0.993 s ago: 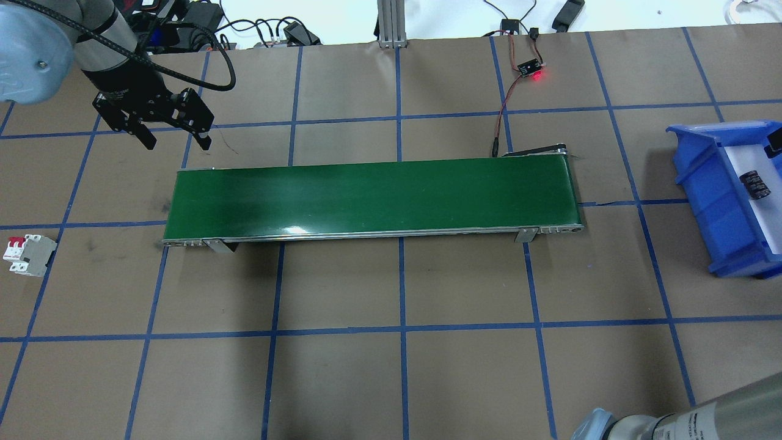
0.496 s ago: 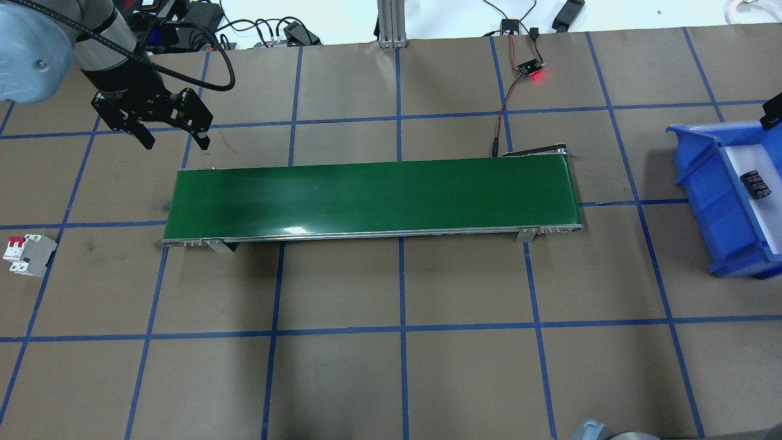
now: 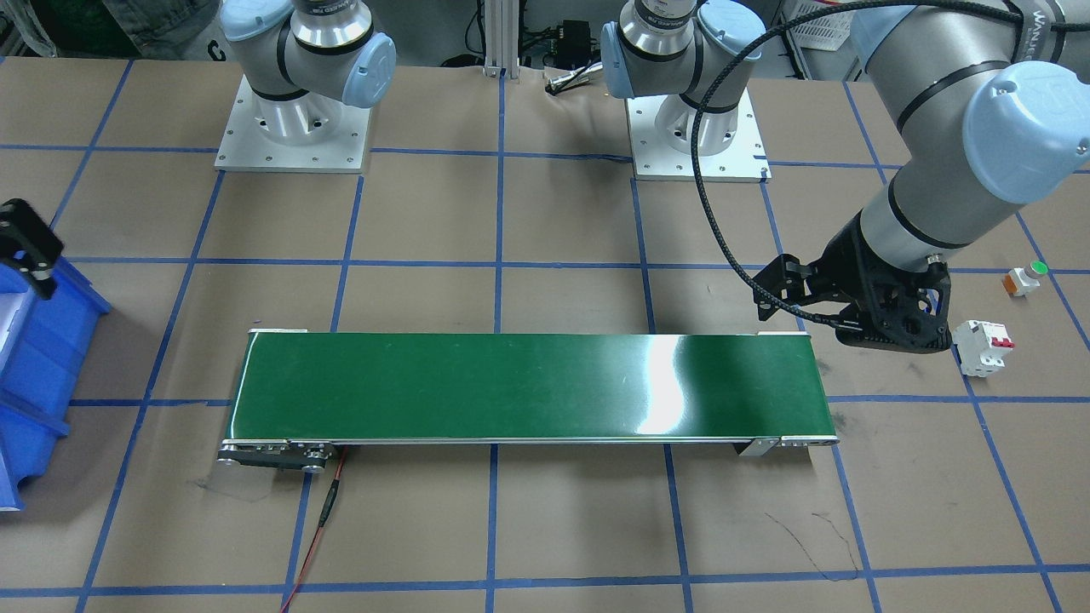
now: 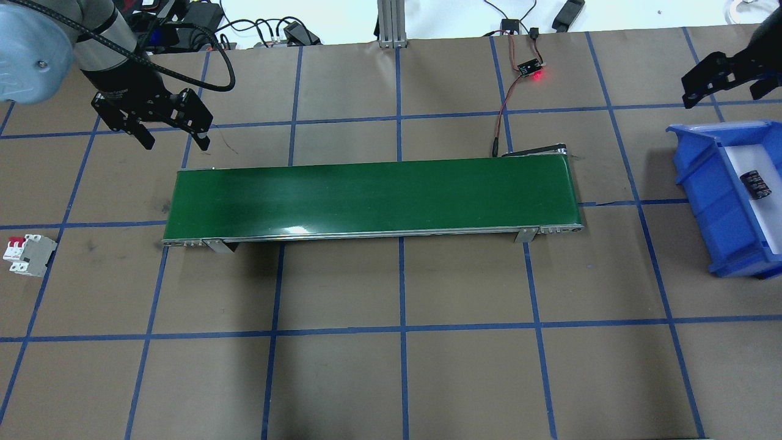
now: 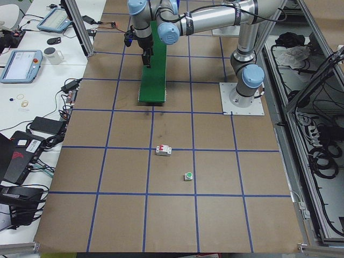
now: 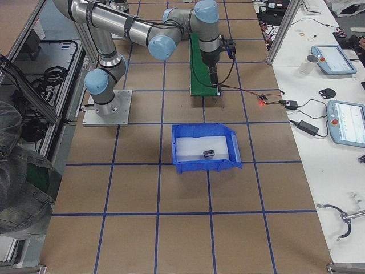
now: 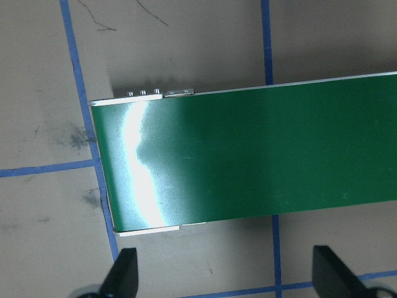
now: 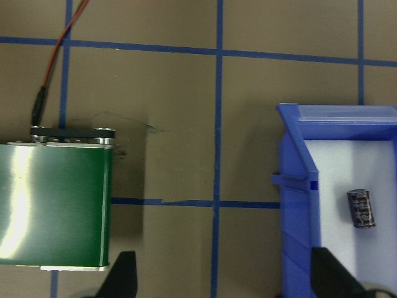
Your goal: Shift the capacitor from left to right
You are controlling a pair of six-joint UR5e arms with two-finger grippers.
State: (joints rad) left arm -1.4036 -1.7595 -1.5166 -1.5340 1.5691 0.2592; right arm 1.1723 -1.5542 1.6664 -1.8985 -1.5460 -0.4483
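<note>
The capacitor (image 4: 756, 184), a small black cylinder, lies on the white floor of the blue bin (image 4: 702, 183) at the table's right end. It also shows in the right wrist view (image 8: 361, 208) and the exterior right view (image 6: 209, 152). My right gripper (image 4: 724, 95) is open and empty, high above the table, beyond the bin's far corner. In its wrist view (image 8: 223, 276) the fingers stand wide apart. My left gripper (image 4: 177, 143) is open and empty, hovering beside the far left corner of the green conveyor belt (image 4: 372, 195); its wrist view (image 7: 226, 273) shows only the belt's end.
A white breaker with red switches (image 4: 27, 253) stands on the table at the left. An orange-white button with a green cap (image 3: 1024, 278) sits near it. A red-lit sensor board (image 4: 530, 68) with wires lies beyond the belt's right end.
My right gripper has risen away from the bin and moved toward the far side and a little left. The capacitor stays in the bin. The left gripper has hardly moved.
</note>
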